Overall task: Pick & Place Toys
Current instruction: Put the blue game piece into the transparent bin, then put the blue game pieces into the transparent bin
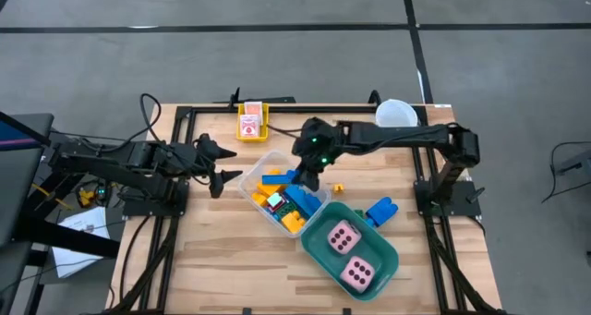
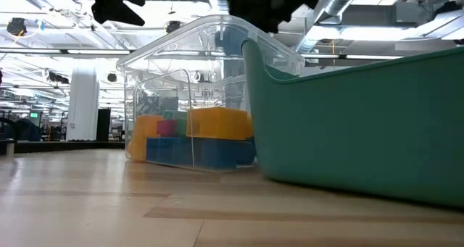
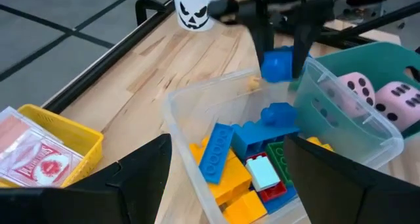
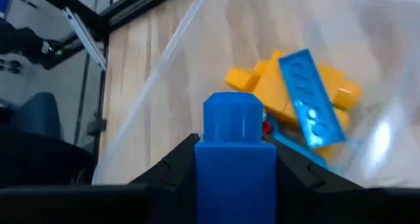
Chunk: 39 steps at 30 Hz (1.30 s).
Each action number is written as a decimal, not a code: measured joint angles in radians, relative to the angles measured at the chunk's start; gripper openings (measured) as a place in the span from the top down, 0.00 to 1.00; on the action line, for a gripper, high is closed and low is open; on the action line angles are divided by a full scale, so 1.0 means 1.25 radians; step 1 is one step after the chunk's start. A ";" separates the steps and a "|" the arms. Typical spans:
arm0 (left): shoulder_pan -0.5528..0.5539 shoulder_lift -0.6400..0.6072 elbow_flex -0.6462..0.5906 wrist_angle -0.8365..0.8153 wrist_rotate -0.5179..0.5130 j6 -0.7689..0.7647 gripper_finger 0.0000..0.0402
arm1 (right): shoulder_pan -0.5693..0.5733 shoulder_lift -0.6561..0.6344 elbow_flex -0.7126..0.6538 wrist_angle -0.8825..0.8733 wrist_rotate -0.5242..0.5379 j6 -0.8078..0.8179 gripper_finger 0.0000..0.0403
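Observation:
A clear tub [image 1: 268,163] in the middle of the table holds several blue, yellow, orange, red and green bricks [image 3: 249,168]. My right gripper [image 1: 309,175] hangs over the tub's far-right part, shut on a blue brick [image 3: 277,64]. It also shows in the low view [image 2: 268,8]. My left gripper [image 1: 224,170] is open and empty just left of the tub, its fingers [image 3: 138,175] spread wide. Two pink dotted dice [image 1: 349,255] lie in the teal tub [image 1: 388,264]. Pink-white cards [image 1: 248,126] lie in a small yellow tray [image 1: 262,112]. My right gripper pinches the blue brick's two opposite sides [image 4: 235,158] between its two fingers, which come from above and point down. The brick's stud [image 4: 233,119] sticks out past the fingertips. The brick is lifted clear, above the clear tub's rim.
A second blue brick [image 1: 380,211] and a small orange piece [image 1: 338,187] lie on the table right of the clear tub. A white cup with a black face [image 3: 197,7] stands at the far right corner. The teal tub touches the clear tub's near-right side.

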 joint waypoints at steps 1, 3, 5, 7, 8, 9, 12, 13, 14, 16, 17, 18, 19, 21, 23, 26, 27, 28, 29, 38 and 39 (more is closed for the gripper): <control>0.000 0.000 0.000 -0.001 0.000 0.008 0.28 | 0.006 0.009 0.001 0.011 -0.003 0.010 0.69; 0.000 0.000 0.000 -0.004 0.001 0.017 0.28 | 0.018 0.023 -0.001 0.012 -0.006 0.022 0.69; 0.000 0.000 0.000 -0.004 0.006 0.031 0.28 | 0.029 0.031 -0.001 0.022 -0.004 0.036 0.69; 0.000 0.000 0.000 -0.003 0.006 0.036 0.28 | 0.035 0.031 -0.001 0.022 -0.004 0.038 0.69; 0.000 0.000 0.000 -0.004 0.006 0.036 0.28 | 0.038 0.031 -0.001 0.025 0.001 0.038 0.69; 0.000 0.000 0.000 -0.006 0.006 0.036 0.28 | 0.040 0.031 -0.001 0.025 0.007 0.038 0.69; 0.000 0.000 0.000 -0.006 0.006 0.036 0.28 | 0.037 0.031 -0.001 0.024 0.018 0.043 0.69; 0.000 0.000 0.000 -0.006 0.006 0.037 0.28 | 0.037 0.031 -0.001 0.024 0.019 0.047 0.69; 0.000 0.000 0.000 -0.006 0.006 0.037 0.28 | 0.037 0.031 -0.001 0.024 0.017 0.051 0.69; 0.000 0.000 0.000 -0.006 0.006 0.037 0.28 | 0.037 0.031 -0.001 0.024 0.014 0.053 0.69; 0.000 0.000 0.000 -0.005 0.006 0.037 0.28 | 0.038 0.031 -0.001 0.025 0.013 0.053 0.69; 0.000 0.000 0.000 -0.006 0.006 0.037 0.28 | 0.038 0.031 -0.001 0.025 0.012 0.053 0.69; 0.000 0.000 0.000 -0.005 0.006 0.037 0.28 | 0.039 0.031 -0.001 0.025 0.011 0.053 0.69; 0.000 0.000 0.000 -0.005 0.006 0.037 0.28 | 0.038 0.031 -0.001 0.025 0.010 0.053 0.69; 0.000 0.000 0.000 -0.005 0.006 0.037 0.28 | 0.037 0.031 -0.001 0.025 0.007 0.053 0.69; 0.000 0.000 0.000 -0.005 0.006 0.037 0.28 | 0.037 0.031 -0.001 0.035 0.006 0.053 0.66; 0.000 0.000 0.000 -0.005 0.006 0.037 0.28 | 0.038 0.031 -0.001 0.036 0.004 0.053 0.61; 0.000 0.000 0.000 -0.005 0.006 0.037 0.28 | 0.038 0.031 -0.001 0.036 0.004 0.053 0.55; 0.000 0.000 0.000 -0.005 0.006 0.037 0.28 | 0.038 0.031 -0.001 0.035 0.004 0.053 0.49; 0.000 0.000 0.000 -0.004 0.006 0.035 0.28 | 0.036 0.028 -0.001 0.035 0.003 0.073 0.22; 0.000 0.000 0.000 -0.004 0.006 0.035 0.28 | 0.036 0.027 -0.001 0.035 0.002 0.077 0.22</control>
